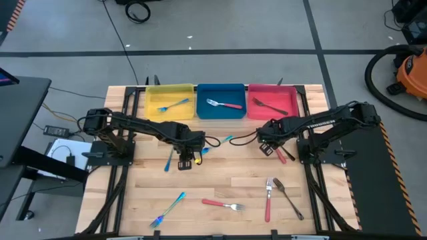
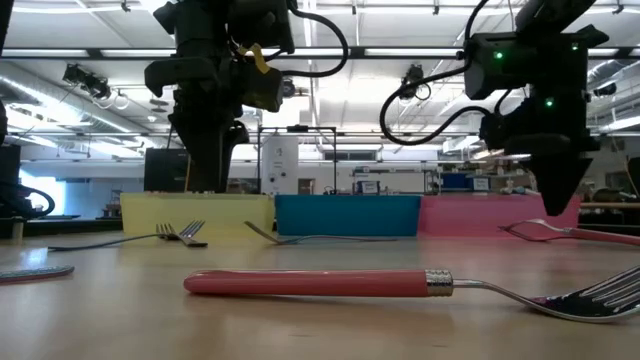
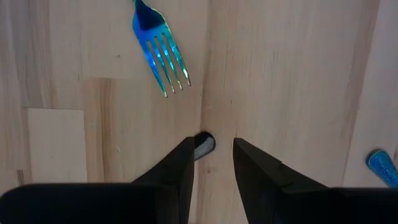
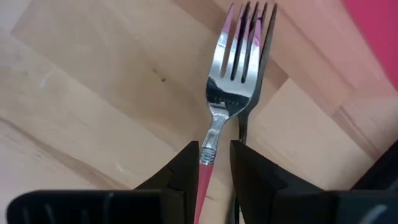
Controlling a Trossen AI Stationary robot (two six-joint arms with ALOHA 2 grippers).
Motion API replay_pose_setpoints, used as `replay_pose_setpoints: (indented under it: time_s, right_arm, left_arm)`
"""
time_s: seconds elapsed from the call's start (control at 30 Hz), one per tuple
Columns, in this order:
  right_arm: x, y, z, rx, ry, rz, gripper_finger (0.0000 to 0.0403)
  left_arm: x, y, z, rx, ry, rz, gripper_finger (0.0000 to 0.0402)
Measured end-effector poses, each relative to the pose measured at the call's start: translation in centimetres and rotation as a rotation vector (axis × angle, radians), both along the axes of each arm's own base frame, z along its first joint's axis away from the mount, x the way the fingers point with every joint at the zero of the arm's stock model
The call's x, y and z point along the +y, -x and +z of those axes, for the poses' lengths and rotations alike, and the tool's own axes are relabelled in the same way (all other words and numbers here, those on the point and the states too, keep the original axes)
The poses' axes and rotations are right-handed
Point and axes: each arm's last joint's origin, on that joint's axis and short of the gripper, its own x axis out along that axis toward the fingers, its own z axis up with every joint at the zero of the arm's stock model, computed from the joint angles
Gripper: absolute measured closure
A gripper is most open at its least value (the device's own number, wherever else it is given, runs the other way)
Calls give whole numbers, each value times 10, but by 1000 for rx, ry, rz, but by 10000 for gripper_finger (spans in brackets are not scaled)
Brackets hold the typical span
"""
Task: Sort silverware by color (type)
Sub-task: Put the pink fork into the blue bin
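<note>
Wood table (image 1: 220, 180), three trays at 12 o'clock holding one fork each. Right gripper (image 4: 214, 163) at 3 o'clock, jaws part open over red-handled fork (image 4: 231, 68) atop a dark fork (image 4: 268, 25). Left gripper (image 3: 211, 160) centre, jaws narrowly apart over grey handle tip (image 3: 203, 145); blue fork (image 3: 160, 53) nearby.

I count 3 trays (image 1: 172, 89) on my table. The silverware: 4 red-handled forks (image 1: 223, 205), 4 dark forks (image 1: 288, 199). Blue-teal pieces (image 1: 168, 209) look like 4, though I cannot be sure.
</note>
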Motion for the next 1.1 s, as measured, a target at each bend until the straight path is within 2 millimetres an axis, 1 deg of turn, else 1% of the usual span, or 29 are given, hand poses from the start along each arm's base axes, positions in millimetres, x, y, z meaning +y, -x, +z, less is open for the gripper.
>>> replay_pose_setpoints:
  time_s: [0.13, 0.33, 0.63, 0.73, 0.83, 0.97, 1.1]
  right_arm:
    - [-2, 0, 0, 3, -12, 9, 304]
    - [0, -2, 1, -14, -127, 73, 304]
    - [-1, -2, 1, -11, -125, 109, 300]
    - [-1, -2, 0, -7, -126, 109, 291]
    - [-1, 3, -5, 21, -110, 113, 276]
    - [-3, 10, -14, 46, -68, 48, 252]
    - [-5, 10, -19, 21, -68, 31, 239]
  left_arm:
    - [0, 0, 0, 0, 0, 0, 290]
    - [0, 0, 0, 0, 1, 4, 290]
    - [0, 0, 0, -3, 1, 4, 290]
    - [0, 0, 0, -4, 1, 4, 290]
    - [0, 0, 0, -4, 1, 4, 290]
    - [0, 0, 0, -4, 1, 4, 290]
    - [0, 0, 0, -4, 1, 3, 290]
